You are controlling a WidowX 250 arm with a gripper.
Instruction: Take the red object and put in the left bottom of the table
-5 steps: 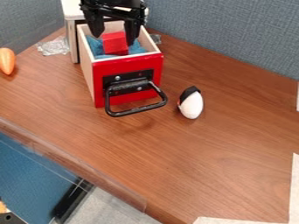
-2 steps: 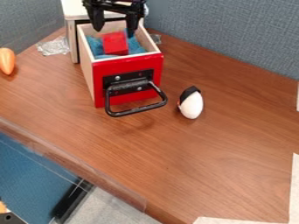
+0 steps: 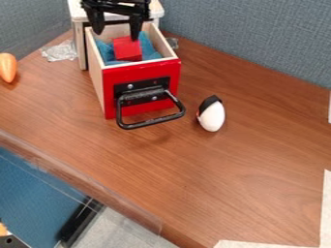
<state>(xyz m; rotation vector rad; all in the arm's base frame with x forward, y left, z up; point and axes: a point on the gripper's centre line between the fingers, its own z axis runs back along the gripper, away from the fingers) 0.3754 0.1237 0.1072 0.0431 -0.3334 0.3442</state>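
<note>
The black gripper (image 3: 116, 37) hangs at the top of the view over the back part of an open drawer, its two fingers spread apart with nothing held between them. Below and slightly right of it, a red block (image 3: 127, 48) lies on blue cloth inside the drawer (image 3: 141, 73). The right fingertip is close to the block's upper edge; whether they touch I cannot tell. Brown wood forms the table (image 3: 213, 169), whose left bottom part runs along the slanting front edge.
A black handle (image 3: 152, 124) sticks out from the drawer's red front. The white-topped cabinet (image 3: 79, 12) stands behind. On the table are a white and black egg-shaped object (image 3: 211, 114), an orange object (image 3: 7, 67) at far left and crumpled clear plastic (image 3: 59, 51).
Compared with the earlier frames, the gripper has shifted a little to the left, still spread over the drawer. The red block and the drawer have stayed in place.
</note>
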